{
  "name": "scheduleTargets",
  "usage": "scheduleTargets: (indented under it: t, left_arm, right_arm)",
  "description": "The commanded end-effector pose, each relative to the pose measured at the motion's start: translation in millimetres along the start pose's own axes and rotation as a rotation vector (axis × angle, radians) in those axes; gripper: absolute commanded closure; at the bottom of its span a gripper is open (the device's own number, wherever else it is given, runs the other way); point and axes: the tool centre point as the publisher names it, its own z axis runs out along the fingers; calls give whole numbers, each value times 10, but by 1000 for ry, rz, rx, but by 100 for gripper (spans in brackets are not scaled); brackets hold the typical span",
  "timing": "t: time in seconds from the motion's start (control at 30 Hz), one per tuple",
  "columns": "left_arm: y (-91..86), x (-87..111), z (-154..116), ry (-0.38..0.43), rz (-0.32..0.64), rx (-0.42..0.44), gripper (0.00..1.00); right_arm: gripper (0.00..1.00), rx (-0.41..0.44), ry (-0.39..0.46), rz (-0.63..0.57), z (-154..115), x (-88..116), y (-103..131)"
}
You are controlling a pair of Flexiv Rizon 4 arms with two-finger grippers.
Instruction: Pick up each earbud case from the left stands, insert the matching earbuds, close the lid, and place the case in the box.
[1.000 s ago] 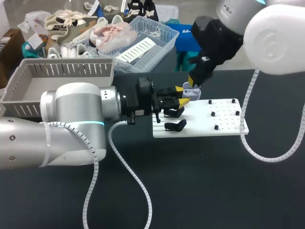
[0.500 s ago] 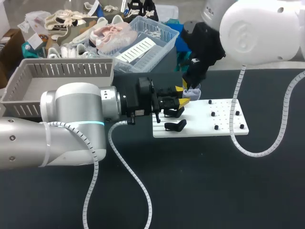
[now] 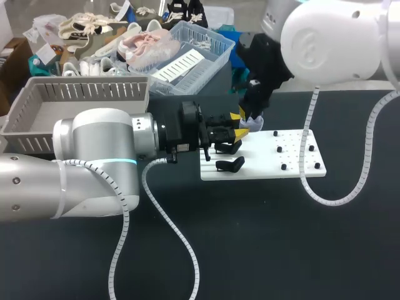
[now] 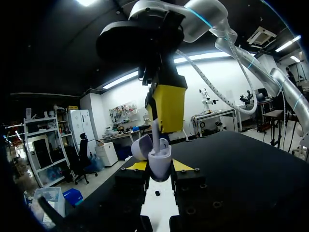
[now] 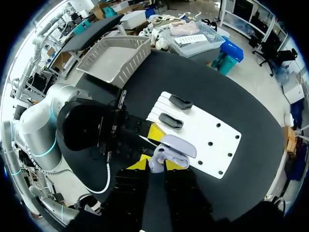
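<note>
Lavender earbud case [image 4: 159,163], lid [image 4: 141,147] open, is clamped upright between the yellow tips of the L gripper [image 3: 239,125], one finger on each side. It's held in the air by the far-left corner of the white stand board [image 3: 294,164]. R gripper [image 5: 155,165] hangs directly over it, pointing down. Its tips look pinched on a pale earbud [image 4: 157,140], w/ the stem poking into the case's mouth.

Change vs. 1 sec ago: L arm & the case have not moved. R arm has swung: its big white elbow housing slid toward the middle of the head view and its cable loop followed. The wrist turned, and the tips drifted a little toward the L gripper but stayed over the case. So a re-aim, not a retreat.

What it means, as a judgement: the task is mid-insertion on this case. The earbud appears to be at the opening, but I can't tell if it's seated, nor whether a second bud is already inside. The lid isn't shut yet, so closing & the drop come later. Two black cases [image 3: 230,164] sit on stands at the board's left end, not yet picked up. Grey box [image 3: 94,94] waits well apart, on the L side behind the L arm.
</note>
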Motion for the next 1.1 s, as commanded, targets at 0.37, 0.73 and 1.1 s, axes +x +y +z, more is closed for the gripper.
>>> scheduleTargets:
  t: [0.37,0.73,1.1]
  left_arm:
    - [-4,3,4,-1,1,-4,100]
    - [-4,3,4,-1,1,-4,100]
    - [-4,3,4,-1,1,-4,100]
  right_arm:
    - [100,-2,1,7,31,-44,-48]
    - [100,-13,4,3,56,-55,-46]
    - [100,-15,8,7,86,-45,-44]
